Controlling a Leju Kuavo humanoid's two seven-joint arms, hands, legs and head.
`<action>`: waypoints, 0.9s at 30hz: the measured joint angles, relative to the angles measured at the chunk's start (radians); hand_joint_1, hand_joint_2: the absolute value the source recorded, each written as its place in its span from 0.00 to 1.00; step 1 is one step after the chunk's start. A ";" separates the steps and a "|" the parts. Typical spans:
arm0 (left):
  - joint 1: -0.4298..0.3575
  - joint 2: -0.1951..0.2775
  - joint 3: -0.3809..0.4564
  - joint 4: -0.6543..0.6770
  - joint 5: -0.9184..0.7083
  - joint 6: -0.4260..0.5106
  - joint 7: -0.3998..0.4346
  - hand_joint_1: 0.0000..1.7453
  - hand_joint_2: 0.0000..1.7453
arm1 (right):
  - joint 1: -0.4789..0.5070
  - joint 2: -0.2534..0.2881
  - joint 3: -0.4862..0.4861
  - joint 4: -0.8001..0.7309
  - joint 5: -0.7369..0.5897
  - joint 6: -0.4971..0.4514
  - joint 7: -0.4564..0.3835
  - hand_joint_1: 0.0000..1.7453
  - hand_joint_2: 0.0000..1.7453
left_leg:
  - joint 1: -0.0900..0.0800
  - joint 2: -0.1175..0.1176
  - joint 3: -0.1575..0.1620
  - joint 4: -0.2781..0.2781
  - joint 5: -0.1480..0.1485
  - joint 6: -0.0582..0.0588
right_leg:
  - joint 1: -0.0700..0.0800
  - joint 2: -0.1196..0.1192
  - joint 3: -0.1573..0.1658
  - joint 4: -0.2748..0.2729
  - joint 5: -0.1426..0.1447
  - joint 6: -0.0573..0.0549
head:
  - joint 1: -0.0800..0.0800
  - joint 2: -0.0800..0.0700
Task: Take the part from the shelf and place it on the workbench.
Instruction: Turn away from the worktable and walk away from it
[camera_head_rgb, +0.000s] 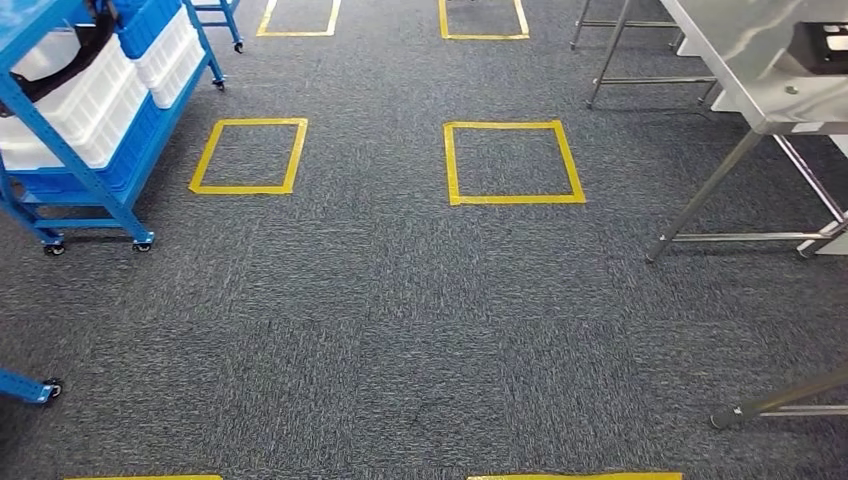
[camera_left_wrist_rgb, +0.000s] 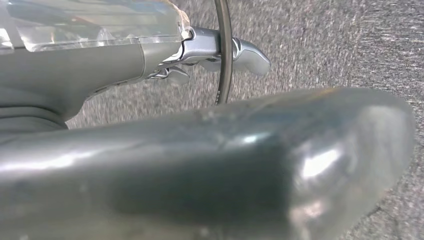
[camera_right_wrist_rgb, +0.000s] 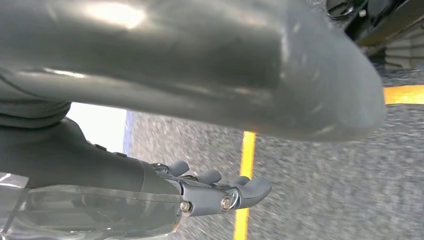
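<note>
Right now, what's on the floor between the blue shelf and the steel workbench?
Head view: grey carpet with two yellow tape squares between blue shelf and workbench.

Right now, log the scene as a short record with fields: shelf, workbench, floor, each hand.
shelf: blue metal wheeled rack holding white plastic crates, at the left of the head view
workbench: steel-topped table on thin metal legs, at the right
floor: grey carpet with yellow tape squares
left hand: empty, fingers extended over the carpet
right hand: empty, fingers extended above a yellow tape line
part: not identifiable
</note>
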 joint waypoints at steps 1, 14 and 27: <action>0.000 0.000 0.000 0.000 -0.001 0.001 0.001 0.00 0.00 | -0.001 0.000 0.001 0.002 0.000 -0.003 0.000 0.00 0.00 | 0.000 -0.013 -0.003 0.005 -0.002 -0.006 | -0.002 0.025 0.018 -0.046 0.019 -0.001 | 0.000 0.000; -0.003 0.051 0.003 0.099 -0.003 0.084 0.015 0.00 0.00 | -0.079 -0.010 -0.058 0.140 0.101 -0.038 -0.073 0.00 0.00 | 0.008 0.096 -0.092 0.183 -0.067 -0.056 | 0.013 -0.120 0.044 -0.096 0.026 -0.042 | -0.002 0.000; -0.015 0.077 0.004 0.163 -0.002 0.116 0.015 0.00 0.00 | -0.135 -0.007 -0.139 0.226 0.175 -0.032 -0.112 0.00 0.00 | 0.000 0.055 0.005 -0.018 0.010 0.006 | 0.008 -0.052 -0.069 0.170 -0.107 0.003 | -0.001 0.000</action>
